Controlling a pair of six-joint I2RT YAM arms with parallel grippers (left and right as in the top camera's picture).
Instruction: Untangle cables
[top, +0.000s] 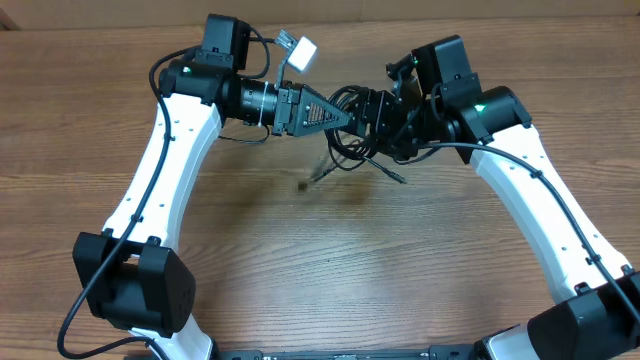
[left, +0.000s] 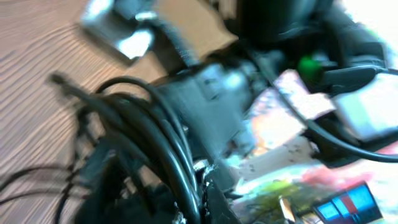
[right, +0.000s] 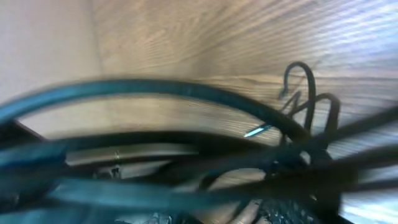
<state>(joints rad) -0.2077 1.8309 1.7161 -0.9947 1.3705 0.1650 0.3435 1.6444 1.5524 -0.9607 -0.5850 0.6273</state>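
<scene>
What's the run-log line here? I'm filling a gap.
left gripper: shut on cables | right gripper: at the bunch, jaws unclear | cables: tangled bunch between both grippers

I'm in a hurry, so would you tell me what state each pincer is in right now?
Left pincer: closed on the cables.
Right pincer: buried among the cables, its own view blurred; cannot be told.
</scene>
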